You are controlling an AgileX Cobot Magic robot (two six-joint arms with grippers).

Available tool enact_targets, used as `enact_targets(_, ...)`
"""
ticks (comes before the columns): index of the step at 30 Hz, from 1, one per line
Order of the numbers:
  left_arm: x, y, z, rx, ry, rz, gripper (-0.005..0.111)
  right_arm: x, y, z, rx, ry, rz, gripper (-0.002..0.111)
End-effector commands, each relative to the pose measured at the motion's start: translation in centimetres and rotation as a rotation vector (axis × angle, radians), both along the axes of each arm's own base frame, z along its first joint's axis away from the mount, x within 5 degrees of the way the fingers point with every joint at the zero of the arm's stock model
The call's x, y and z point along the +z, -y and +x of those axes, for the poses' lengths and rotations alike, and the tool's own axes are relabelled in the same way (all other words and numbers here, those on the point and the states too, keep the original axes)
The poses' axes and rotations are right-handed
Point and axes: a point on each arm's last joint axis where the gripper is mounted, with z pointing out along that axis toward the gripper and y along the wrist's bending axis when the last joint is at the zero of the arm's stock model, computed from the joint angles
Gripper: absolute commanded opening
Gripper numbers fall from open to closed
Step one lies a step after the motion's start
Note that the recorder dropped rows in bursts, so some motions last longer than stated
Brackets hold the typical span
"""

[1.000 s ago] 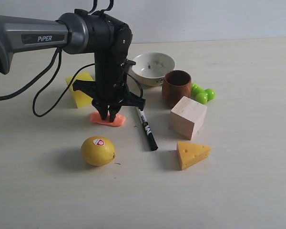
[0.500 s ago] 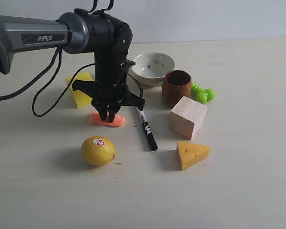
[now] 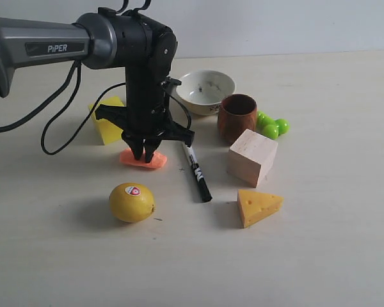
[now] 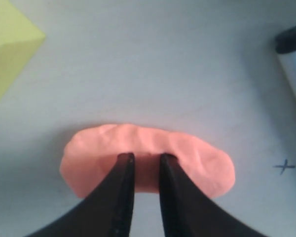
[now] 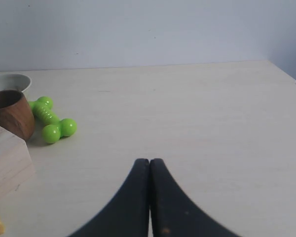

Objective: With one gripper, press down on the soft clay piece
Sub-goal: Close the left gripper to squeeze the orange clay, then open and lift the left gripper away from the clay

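The soft clay piece [image 3: 159,162] is a flat salmon-orange lump lying on the table between the yellow cube and the lemon. My left gripper [image 3: 144,155] points straight down onto it. In the left wrist view the two black fingertips [image 4: 126,163] rest on the clay's [image 4: 197,158] lumpy top, near its middle. The left gripper [image 4: 146,157] is almost shut, with only a narrow slit between the fingers. My right gripper [image 5: 149,160] is shut with nothing in it, hovering over bare table, and it is out of the exterior view.
Around the clay lie a yellow cube [image 3: 109,121], a lemon [image 3: 132,202] and a black marker [image 3: 196,173]. Further right are a white bowl [image 3: 205,91], a brown cup [image 3: 237,118], a green dumbbell toy [image 3: 271,125], a wooden block [image 3: 252,157] and a cheese wedge [image 3: 258,206].
The left arm and gripper have barely moved, and the tips have stayed on the clay. The right gripper's earlier state is not shown.
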Motion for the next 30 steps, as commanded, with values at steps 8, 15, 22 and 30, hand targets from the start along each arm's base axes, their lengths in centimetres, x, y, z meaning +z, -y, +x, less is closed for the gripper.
enact_targets(8, 0.82, 0.06, 0.02, -0.003, 0.012, -0.006, 0.02, -0.02, 0.01, 0.0, 0.002, 0.014, -0.009, 0.0)
enact_targets(15, 0.64, 0.04, -0.01, -0.005, 0.008, -0.003, 0.02, -0.02, 0.01, 0.0, 0.002, 0.014, -0.009, 0.0)
enact_targets(22, 0.66, 0.07, -0.03, -0.01, 0.005, -0.006, 0.02, -0.02, 0.01, 0.0, 0.002, 0.014, -0.009, 0.0)
enact_targets(30, 0.66, 0.09, 0.0, -0.021, 0.007, -0.008, 0.002, -0.02, 0.01, 0.0, 0.002, 0.014, -0.009, 0.0)
